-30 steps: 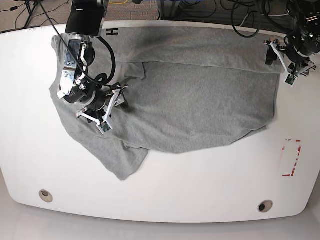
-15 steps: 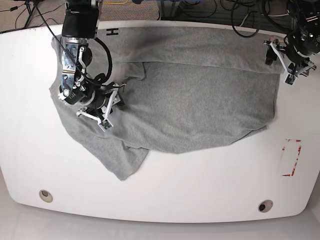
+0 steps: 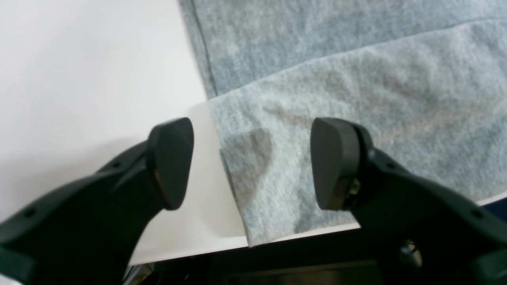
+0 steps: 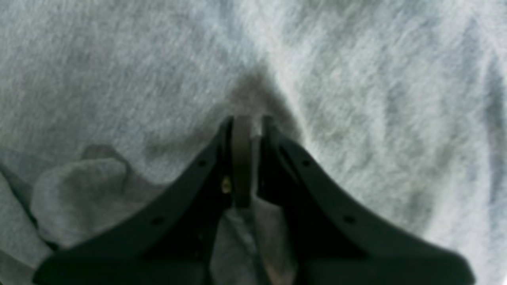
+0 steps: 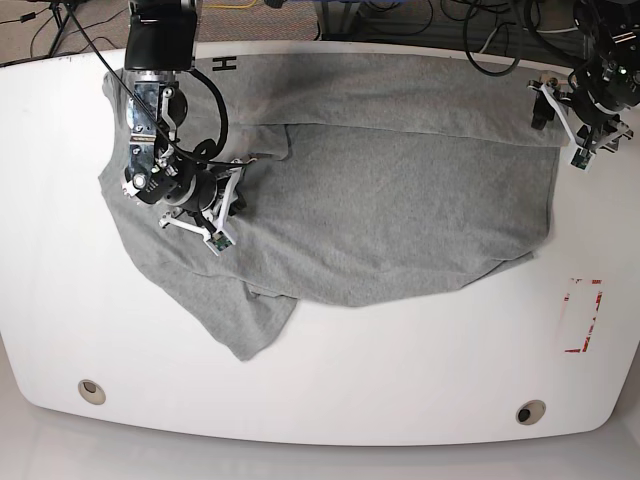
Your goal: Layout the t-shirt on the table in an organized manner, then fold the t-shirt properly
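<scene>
Two arms work the t-shirt (image 5: 400,190) spread across the table (image 5: 400,400): the right gripper (image 4: 249,130), left of frame, has its jaws pinched on a fold, while the left gripper (image 3: 251,162), jaws wide, hovers over the shirt's upper-right corner.

The right arm reaches down from the far edge with its wrist bent low and its hand (image 5: 225,207) pinched nearly closed, while the left arm holds its hand (image 5: 565,125) at the opposite end, fingers (image 3: 171,160) spread wide apart.
</scene>
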You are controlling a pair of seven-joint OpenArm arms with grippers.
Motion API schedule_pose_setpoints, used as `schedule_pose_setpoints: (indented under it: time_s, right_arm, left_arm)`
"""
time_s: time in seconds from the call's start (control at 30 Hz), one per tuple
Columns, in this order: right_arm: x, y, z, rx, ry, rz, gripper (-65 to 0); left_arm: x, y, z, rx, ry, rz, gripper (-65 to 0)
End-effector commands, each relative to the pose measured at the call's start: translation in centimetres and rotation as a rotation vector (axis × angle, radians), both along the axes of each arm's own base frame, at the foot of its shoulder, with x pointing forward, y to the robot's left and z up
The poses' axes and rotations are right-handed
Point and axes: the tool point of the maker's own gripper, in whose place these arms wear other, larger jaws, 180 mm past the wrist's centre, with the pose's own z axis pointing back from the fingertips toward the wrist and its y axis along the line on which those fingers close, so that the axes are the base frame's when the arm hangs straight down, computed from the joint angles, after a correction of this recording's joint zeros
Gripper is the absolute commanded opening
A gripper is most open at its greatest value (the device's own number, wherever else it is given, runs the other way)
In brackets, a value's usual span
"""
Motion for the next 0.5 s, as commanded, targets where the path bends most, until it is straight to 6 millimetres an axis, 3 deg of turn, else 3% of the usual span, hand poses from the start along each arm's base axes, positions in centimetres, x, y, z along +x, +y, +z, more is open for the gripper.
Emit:
schedule_pose_setpoints:
  time_s: [0.0,0.23,0.47]
  right_arm:
    - [1.1,0.0,2.1,0.004,-0.076,0.006,-60.7]
    - [1.9,0.6,5.0,0.012,-0.169,0.016,-60.7]
    - [2.3,1.0,6.1,0.018,-0.207,0.021,-60.6]
  left_arm:
    - [0.4,0.3,0.6,0.006,-0.022,-0.004,-21.1]
    - [-0.3,0.8,-0.8,-0.015,0.017,0.021,-21.1]
    - [-0.5,0.8,-1.0,-0.02,0.025,0.026,-21.1]
